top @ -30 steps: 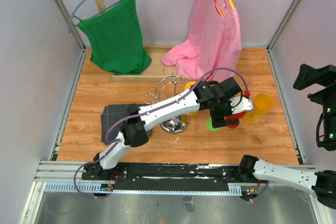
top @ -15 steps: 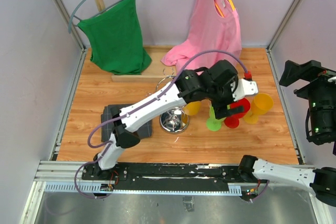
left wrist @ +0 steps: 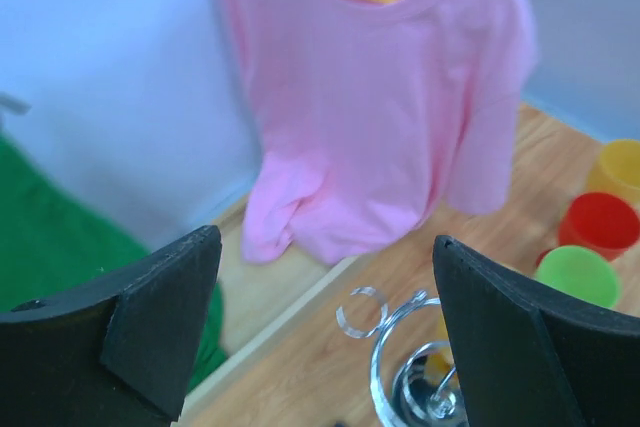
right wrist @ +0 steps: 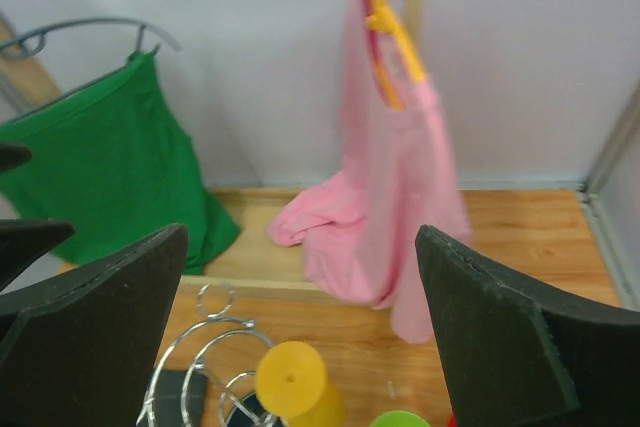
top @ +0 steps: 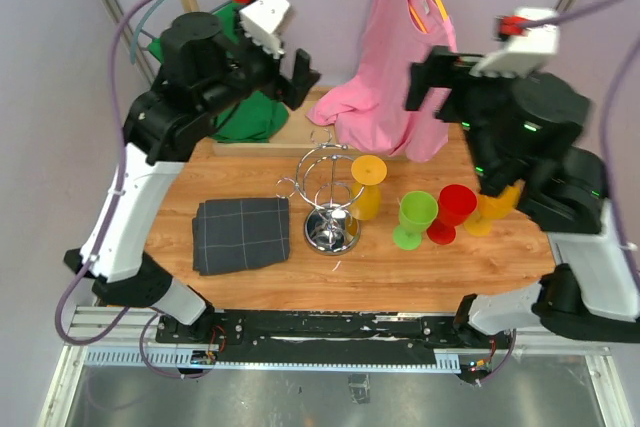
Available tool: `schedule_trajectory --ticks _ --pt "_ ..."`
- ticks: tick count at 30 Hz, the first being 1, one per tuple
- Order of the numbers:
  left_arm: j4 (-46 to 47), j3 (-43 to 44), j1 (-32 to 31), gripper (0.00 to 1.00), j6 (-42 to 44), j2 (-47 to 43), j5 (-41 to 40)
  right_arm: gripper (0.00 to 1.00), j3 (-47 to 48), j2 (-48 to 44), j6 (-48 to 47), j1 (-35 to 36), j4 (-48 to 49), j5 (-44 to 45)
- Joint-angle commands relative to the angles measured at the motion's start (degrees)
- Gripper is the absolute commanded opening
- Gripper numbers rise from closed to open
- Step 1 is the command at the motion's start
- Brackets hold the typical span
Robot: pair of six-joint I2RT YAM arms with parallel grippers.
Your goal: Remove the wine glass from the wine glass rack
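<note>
Rack: the wine glass rack (top: 328, 192) is being shown upright near the middle of the table (top: 235, 172), its round base resting on the wood.
Glass on rack: a yellow wine glass (top: 366, 192) is being seen against the rack's right side, flat foot uppermost and bowl downward. It appears to be carried by one of the curled arms.
Left gripper: the left gripper (left wrist: 325, 247) is being held high, on the near side of the rack and to its left, well apart from the rack and the glass. Its fingers are being kept wide apart, with nothing between them.
Right gripper: the right gripper (right wrist: 300, 237) is being held high, on the near side of the rack and to its right, also well apart from both. Its fingers are likewise being kept wide apart and empty.
Glasses counted: four are being shown. Apart from the one at the rack, a green wine glass (top: 414, 215), a red wine glass (top: 453, 209) and a second yellow glass (top: 487, 219) are standing in a row to the rack's right.
Other things counted: one dark folded cloth (top: 242, 234) is lying left of the rack. Two garments are hanging beyond it, a green garment (top: 240, 117) and a pink shirt (top: 400, 57).
Hidden: the second yellow glass and the green garment are being partly covered by the arms. The wire actually bearing the glass cannot be made out. Both wrist views are blurred, and the rack is being cut off at their lower edges.
</note>
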Motion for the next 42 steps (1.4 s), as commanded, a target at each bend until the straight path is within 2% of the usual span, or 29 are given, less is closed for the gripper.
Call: schedule_trajectory --ticks 1,4,8,11,14,17,22,30,37,42 --pt "3.5 -11.2 6.6 0.92 -2.0 -8.0 2.4 0.98 3.3 7.9 12.1 -6.1 -5.1 -20.4" --pt "5.7 -20.5 8.7 0.92 -2.0 -15.5 1.3 0.98 0.1 11.2 20.7 -10.3 -1.3 -35.5" --pt "9.0 -32.4 10.5 0.93 -4.3 -23.5 -1.7 0.99 -9.0 11.5 33.0 -18.4 8.3 -52.6" --pt "10.1 -40.3 13.4 0.93 -7.0 -28.1 -1.0 0.99 -17.2 8.3 42.3 -25.3 13.4 -60.6" --pt "11.1 -47.6 17.2 0.94 -9.5 -31.7 1.9 0.99 -24.7 3.7 47.5 -30.9 14.9 -65.6" --pt "14.0 -53.5 18.0 0.95 -12.1 -34.5 3.2 0.99 -31.8 -1.3 50.2 -33.9 15.0 -68.1" --pt "18.9 -59.6 21.1 0.98 -17.3 -35.9 4.1 0.99 -41.6 -8.5 53.1 -34.5 15.2 -69.7" --pt "23.4 -66.0 25.8 0.98 -22.6 -35.2 7.0 1.0 -56.7 -22.5 58.2 -34.5 15.1 -64.8" --pt "28.9 -68.6 27.4 0.99 -26.8 -33.9 13.5 0.98 -64.3 -25.5 61.5 -34.5 18.3 -64.7" --pt "31.0 -69.2 27.6 0.99 -28.4 -32.3 15.3 0.96 -68.2 -26.4 63.0 -34.5 19.5 -64.0"
